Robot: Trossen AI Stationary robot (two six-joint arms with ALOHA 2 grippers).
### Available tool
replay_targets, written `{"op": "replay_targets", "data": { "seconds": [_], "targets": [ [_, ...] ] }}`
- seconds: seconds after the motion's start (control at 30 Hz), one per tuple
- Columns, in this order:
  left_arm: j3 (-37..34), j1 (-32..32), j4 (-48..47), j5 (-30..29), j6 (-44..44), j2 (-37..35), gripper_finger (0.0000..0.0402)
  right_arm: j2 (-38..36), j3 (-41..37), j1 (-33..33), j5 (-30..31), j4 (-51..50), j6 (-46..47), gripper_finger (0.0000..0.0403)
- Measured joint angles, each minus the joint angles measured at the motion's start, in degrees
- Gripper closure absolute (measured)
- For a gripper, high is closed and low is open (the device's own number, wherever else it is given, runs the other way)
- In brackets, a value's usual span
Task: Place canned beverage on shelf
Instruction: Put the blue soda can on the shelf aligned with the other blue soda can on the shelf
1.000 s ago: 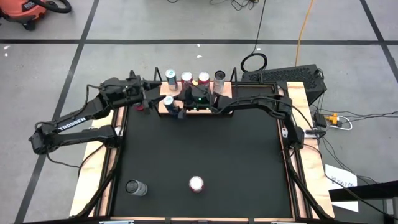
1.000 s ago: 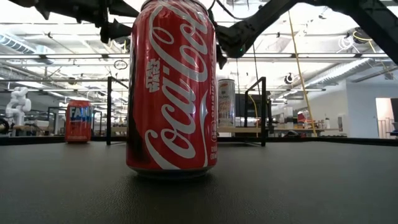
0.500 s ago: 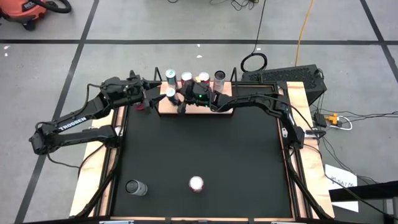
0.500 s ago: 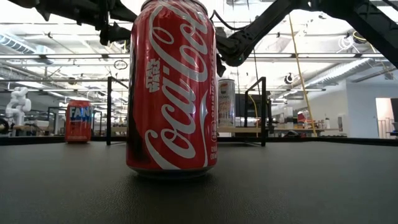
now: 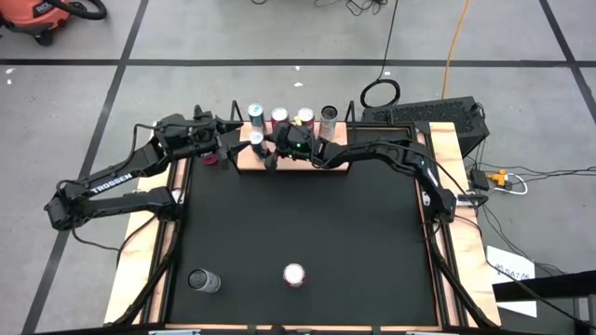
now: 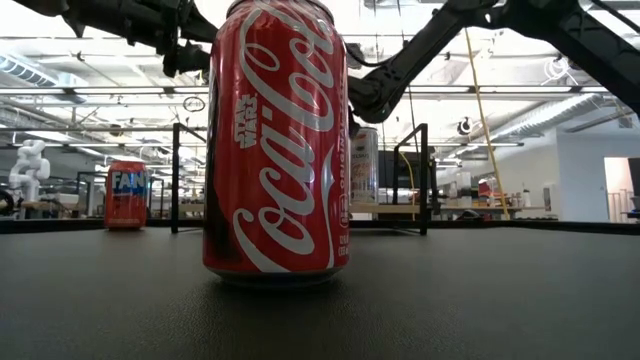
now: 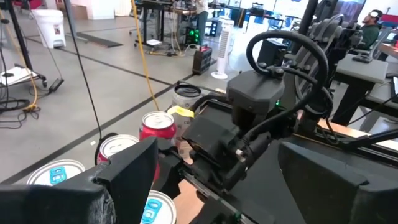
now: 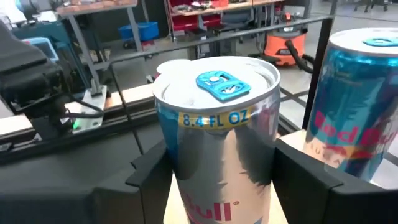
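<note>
The shelf (image 5: 244, 164), a light-wood board with black rods, stands at the table's far edge. Several cans stand along its far row (image 5: 291, 115). My right gripper (image 5: 264, 147) is at the shelf's left part, shut on a silver-and-blue Red Bull can (image 8: 214, 118), which shows from above in the high view (image 5: 256, 141). A second Red Bull can (image 8: 364, 99) stands close beside it. My left gripper (image 5: 226, 147) hovers open and empty just left of the shelf. The low view hides the held can behind a Coca-Cola can (image 6: 275, 140). My right gripper pinches the Red Bull can's side wall (image 8: 169, 155) between its two fingers (image 8: 146, 177), below the rim. The fingers come level from the table's right side, one on each side of the can. The can is upright over the wooden board; whether its base rests there is hidden.
A red Fanta can (image 5: 209, 160) stands on the black table beside the shelf, under my left arm. The Coca-Cola can (image 5: 294, 274) and a dark can (image 5: 203, 280) stand near the table's near edge. The middle of the table (image 5: 307, 214) is bare.
My right gripper has carried the Red Bull can toward the table's far edge and a little to the right, in over the shelf board. The can has stayed upright.
</note>
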Motion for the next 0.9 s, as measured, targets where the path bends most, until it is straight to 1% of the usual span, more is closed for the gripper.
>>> {"op": "replay_targets", "data": {
  "seconds": [0.27,0.4,0.53,0.67,0.8,0.9],
  "targets": [
    [0.00,0.00,-0.05,-0.05,-0.02,0.00,0.0068,0.06,0.00,-0.50,-0.17,-0.76,0.10,0.0176],
    [0.00,0.00,-1.52,-2.00,0.06,0.05,0.0068,0.06,0.00,-0.49,-0.26,-0.49,1.18,0.0147],
    [-0.02,0.00,-4.47,-3.03,2.61,0.07,0.0068,0.01,0.00,-0.48,-0.24,-0.51,2.96,0.0109],
    [-0.02,0.00,-6.21,-4.80,2.97,0.10,0.0068,-0.49,0.02,-0.48,-0.26,-0.99,3.21,0.0089],
    [-0.02,0.00,-6.22,-5.01,3.02,0.81,0.0068,-4.00,0.00,-0.30,-0.26,-3.92,3.40,0.0086],
    [-0.02,0.03,-6.04,-5.48,3.07,2.10,0.0068,-8.65,0.02,0.03,-0.21,-9.66,2.44,0.0086]
  ]
}}
